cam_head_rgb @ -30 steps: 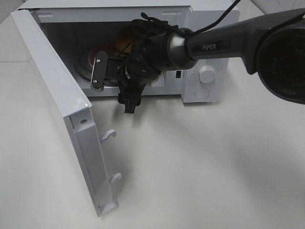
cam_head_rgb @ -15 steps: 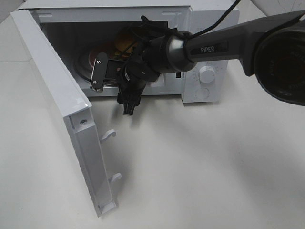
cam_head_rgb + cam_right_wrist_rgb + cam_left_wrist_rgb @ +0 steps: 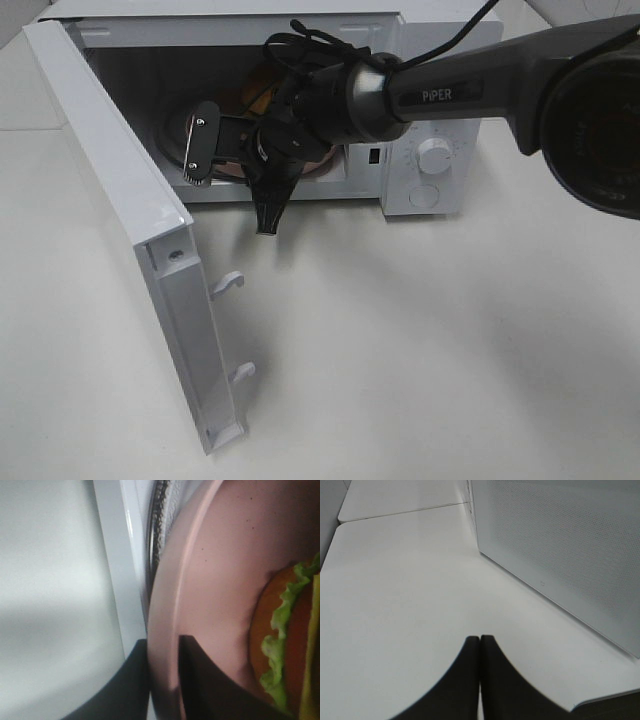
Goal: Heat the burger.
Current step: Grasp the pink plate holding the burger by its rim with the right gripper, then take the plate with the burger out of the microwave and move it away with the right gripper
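The burger (image 3: 287, 630), with green lettuce and an orange-brown bun, sits on a pink plate (image 3: 220, 570) inside the open microwave (image 3: 430, 110). My right gripper (image 3: 162, 652) is shut on the plate's near rim, one dark finger on each side. From the high camera, the right gripper (image 3: 240, 150) reaches into the cavity mouth. Only a brown part of the burger (image 3: 258, 88) shows behind the wrist, along with a sliver of the plate (image 3: 322, 163). My left gripper (image 3: 480, 642) is shut and empty, low over the table beside the microwave door (image 3: 570, 555).
The microwave door (image 3: 130, 220) stands wide open to the left, its latch hooks (image 3: 230, 283) pointing right. The glass turntable edge (image 3: 157, 525) lies under the plate. Two control knobs (image 3: 434, 158) sit on the front panel. White table (image 3: 450, 350) spreads in front.
My right gripper's fingers have closed from wide open onto the pink plate's rim. The wrist has shifted slightly up and to the left at the cavity mouth.
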